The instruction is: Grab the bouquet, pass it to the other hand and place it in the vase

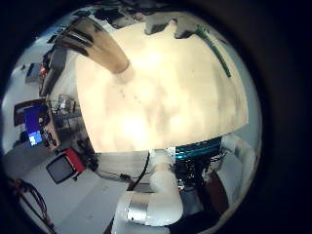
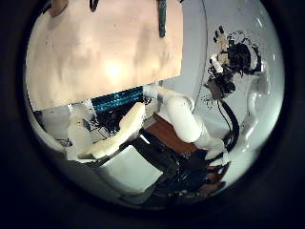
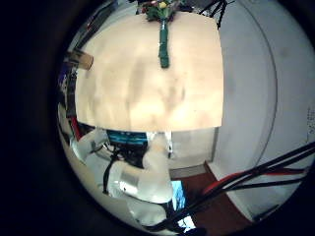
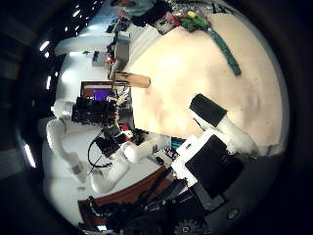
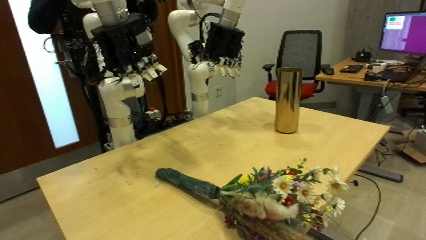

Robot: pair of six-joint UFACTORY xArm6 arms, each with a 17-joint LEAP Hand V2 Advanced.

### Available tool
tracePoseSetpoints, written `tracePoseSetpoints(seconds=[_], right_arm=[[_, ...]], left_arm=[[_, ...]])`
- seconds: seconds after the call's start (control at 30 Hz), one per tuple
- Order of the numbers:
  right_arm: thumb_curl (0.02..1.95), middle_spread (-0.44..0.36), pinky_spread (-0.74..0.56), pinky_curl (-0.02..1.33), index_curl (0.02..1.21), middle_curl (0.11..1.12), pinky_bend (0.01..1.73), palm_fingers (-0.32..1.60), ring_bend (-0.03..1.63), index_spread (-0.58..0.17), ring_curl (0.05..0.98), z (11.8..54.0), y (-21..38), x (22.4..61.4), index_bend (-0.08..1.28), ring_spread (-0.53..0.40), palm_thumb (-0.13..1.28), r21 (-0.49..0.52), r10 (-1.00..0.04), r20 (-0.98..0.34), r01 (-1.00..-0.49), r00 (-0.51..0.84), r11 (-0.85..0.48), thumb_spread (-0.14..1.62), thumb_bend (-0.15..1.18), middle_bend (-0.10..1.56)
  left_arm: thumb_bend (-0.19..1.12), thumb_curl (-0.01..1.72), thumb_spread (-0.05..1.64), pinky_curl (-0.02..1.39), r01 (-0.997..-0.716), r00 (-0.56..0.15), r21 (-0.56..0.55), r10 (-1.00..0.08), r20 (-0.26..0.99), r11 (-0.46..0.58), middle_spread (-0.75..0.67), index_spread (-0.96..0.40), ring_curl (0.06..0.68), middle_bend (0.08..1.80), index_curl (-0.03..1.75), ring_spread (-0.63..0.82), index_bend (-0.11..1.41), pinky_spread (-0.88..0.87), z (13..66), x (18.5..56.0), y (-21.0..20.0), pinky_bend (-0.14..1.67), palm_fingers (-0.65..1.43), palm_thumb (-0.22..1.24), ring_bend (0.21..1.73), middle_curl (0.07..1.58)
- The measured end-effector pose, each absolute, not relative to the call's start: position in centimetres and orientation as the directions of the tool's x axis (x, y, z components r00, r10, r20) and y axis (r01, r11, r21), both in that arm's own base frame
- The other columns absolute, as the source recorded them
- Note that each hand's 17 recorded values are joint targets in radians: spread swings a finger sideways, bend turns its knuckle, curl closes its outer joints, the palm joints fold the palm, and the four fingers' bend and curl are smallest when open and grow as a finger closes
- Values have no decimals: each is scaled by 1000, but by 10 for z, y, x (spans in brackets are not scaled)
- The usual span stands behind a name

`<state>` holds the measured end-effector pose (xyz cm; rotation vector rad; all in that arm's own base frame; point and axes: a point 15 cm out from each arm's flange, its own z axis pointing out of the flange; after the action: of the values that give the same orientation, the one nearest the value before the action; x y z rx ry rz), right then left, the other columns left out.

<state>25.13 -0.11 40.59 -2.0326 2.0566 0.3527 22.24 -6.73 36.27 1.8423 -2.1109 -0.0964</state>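
Bouquet (image 5: 266,195) flat on table (image 5: 120,185), vase (image 5: 286,100) upright.

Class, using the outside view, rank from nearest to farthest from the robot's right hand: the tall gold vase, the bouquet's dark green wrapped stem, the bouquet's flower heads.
1. Dark green wrapped stem, mid-table, nearest the right hand.
2. Tall gold vase, upright at the table's far side.
3. Flower heads, at the table's near edge.
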Motion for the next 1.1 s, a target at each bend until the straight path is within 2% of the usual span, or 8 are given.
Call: tracePoseSetpoints(seconds=[0.17,0.33,0.4,0.67,0.87,0.97,1.1], right_arm=[[408,147,305,237,337,330,186,384,362,-278,202,401,-4,269,182,149,770,-19,-946,-323,-999,-22,30,1067,-21,219],[403,162,312,242,314,334,202,423,411,-263,205,389,-6,279,164,131,755,32,-941,-336,-999,-49,40,1074,-22,244],[399,128,308,246,301,337,208,446,444,-253,206,386,-10,288,158,111,746,53,-938,-339,-997,-70,55,1080,-23,264],[393,142,292,264,269,341,268,400,498,-179,207,379,-37,354,147,92,696,98,-912,-326,-969,-247,227,1088,-26,291],[391,151,273,269,255,352,295,388,533,-148,207,364,-58,394,143,86,666,32,-884,-325,-938,-336,344,1093,-26,340],[391,157,242,264,235,383,298,432,626,-115,224,345,-70,423,128,70,652,-2,-866,-327,-916,-377,400,1089,-26,445],[390,128,202,274,228,387,351,401,712,-102,247,311,-71,452,126,24,648,6,-855,-322,-904,-407,428,1090,-23,438]], left_arm=[[-29,308,934,208,-948,-110,271,-970,215,167,337,146,217,200,419,544,192,517,361,223,-69,173,194,465,328,324],[-29,308,936,208,-943,-146,264,-965,217,202,334,144,216,198,416,540,195,517,361,223,-72,172,195,469,327,325],[-29,308,936,209,-942,-162,257,-962,220,218,327,144,217,198,417,544,195,516,362,225,-72,172,199,469,335,326],[-29,308,936,210,-931,-245,214,-940,237,296,320,144,217,200,415,543,190,515,360,236,-76,173,206,469,347,331],[-29,308,943,211,-920,-281,204,-927,248,334,317,144,216,200,414,534,193,514,357,238,-72,172,206,471,349,334],[-29,309,945,211,-922,-279,202,-927,250,331,313,142,214,200,413,532,193,514,357,244,-70,172,207,467,349,335],[-30,310,948,210,-920,-279,205,-926,253,333,309,133,212,198,417,531,199,514,357,252,-70,170,210,462,348,333]])
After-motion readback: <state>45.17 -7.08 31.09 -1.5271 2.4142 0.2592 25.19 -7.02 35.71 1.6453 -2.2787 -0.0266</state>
